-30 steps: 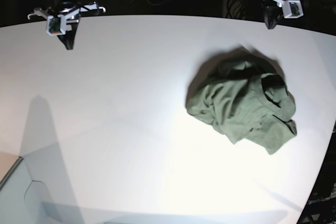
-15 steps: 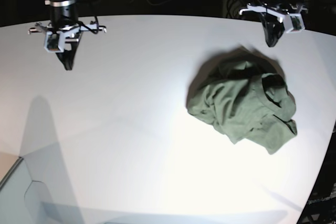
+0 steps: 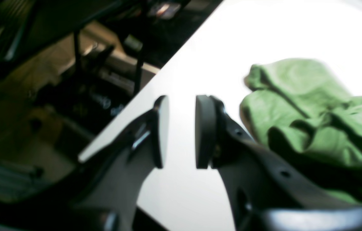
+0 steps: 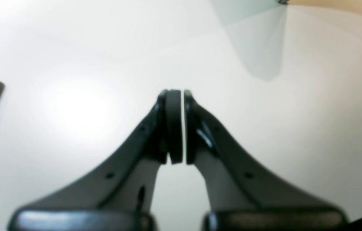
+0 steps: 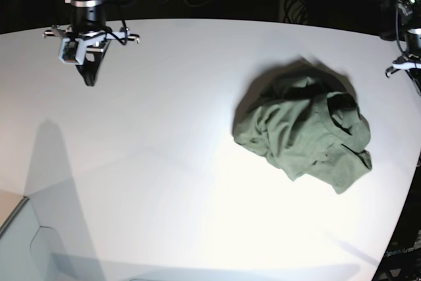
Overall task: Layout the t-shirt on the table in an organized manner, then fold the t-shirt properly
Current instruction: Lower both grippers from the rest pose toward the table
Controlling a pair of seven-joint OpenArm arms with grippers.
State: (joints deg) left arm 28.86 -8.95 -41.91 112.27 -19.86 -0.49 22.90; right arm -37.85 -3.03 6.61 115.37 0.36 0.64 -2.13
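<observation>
The t-shirt (image 5: 304, 131) lay crumpled in a heap at about three o'clock on the table (image 5: 164, 162), unfolded and deeply wrinkled. The left gripper (image 3: 181, 131) hovered over the table's edge just beside the heap, its fingers (image 3: 205, 131) spread slightly with bare table showing between them, gripping nothing. The right gripper (image 4: 178, 126) hung above bare table at about ten o'clock, well apart from the shirt, its fingers (image 4: 173, 126) pressed almost together and empty.
</observation>
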